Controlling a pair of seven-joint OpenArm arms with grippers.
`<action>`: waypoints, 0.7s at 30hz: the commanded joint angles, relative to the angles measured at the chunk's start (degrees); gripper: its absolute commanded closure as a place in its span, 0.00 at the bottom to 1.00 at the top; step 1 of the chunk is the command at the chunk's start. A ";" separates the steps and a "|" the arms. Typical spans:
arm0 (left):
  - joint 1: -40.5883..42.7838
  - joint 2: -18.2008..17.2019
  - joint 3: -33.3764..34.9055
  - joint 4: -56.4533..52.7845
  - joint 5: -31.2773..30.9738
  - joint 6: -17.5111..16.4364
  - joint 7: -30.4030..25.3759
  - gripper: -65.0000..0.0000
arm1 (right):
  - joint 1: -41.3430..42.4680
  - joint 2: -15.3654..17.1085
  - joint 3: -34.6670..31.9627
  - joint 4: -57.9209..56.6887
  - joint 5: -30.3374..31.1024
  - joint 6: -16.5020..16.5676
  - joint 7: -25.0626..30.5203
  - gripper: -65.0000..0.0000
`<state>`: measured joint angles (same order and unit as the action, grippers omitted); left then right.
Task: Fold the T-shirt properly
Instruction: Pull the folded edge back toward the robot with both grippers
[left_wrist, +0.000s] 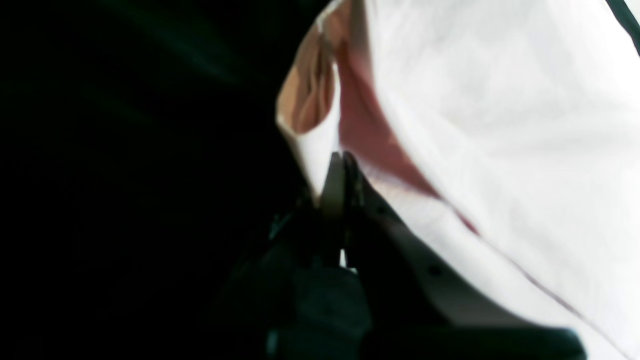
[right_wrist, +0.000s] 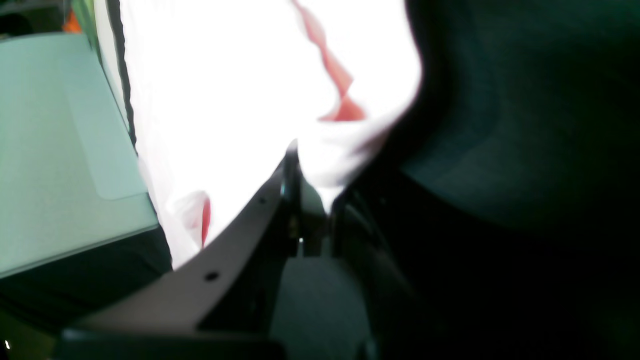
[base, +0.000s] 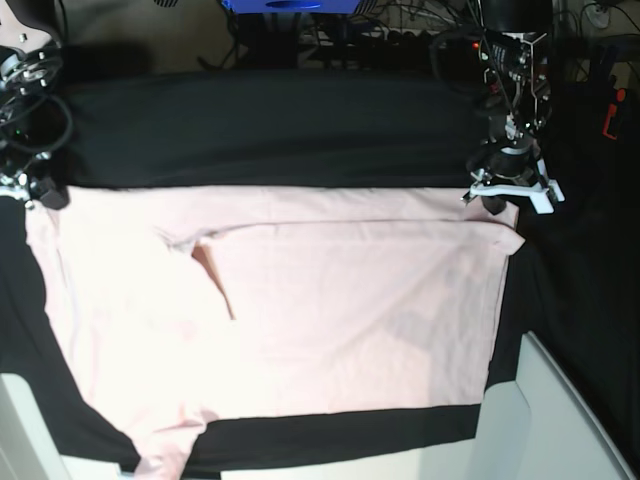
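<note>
Over black cloth (base: 270, 130), both tools (left_wrist: 342, 160) (right_wrist: 300, 165) pinch T-shirt (base: 330, 310) corners.

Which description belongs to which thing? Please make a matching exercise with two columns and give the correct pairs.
Things:
1. T-shirt
2. table cloth
3. left gripper
4. right gripper

Descriptions:
a. black, covers the table
b. shut on the shirt's edge, at the base view's right
c. pale pink, spread flat
d. shut on the shirt's edge, at the base view's left

Pairs: 1-c, 2-a, 3-b, 4-d
</note>
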<state>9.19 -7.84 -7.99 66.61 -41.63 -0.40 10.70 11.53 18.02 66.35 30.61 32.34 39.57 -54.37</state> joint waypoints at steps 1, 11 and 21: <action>0.26 -0.65 -0.23 1.48 -0.09 0.27 -1.42 1.00 | -0.41 1.54 0.07 1.52 0.59 0.43 -0.18 1.00; 6.24 -1.61 -4.98 1.92 0.09 0.27 -1.42 1.00 | -7.27 1.45 0.16 7.15 0.67 0.43 -3.26 1.00; 12.48 -1.79 -5.86 7.72 0.18 0.18 -1.42 1.00 | -8.94 1.36 0.16 8.11 0.85 0.43 -6.16 1.00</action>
<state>21.54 -8.54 -13.06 73.36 -41.80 -1.78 11.44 2.96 17.78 66.35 37.89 34.83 41.08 -60.69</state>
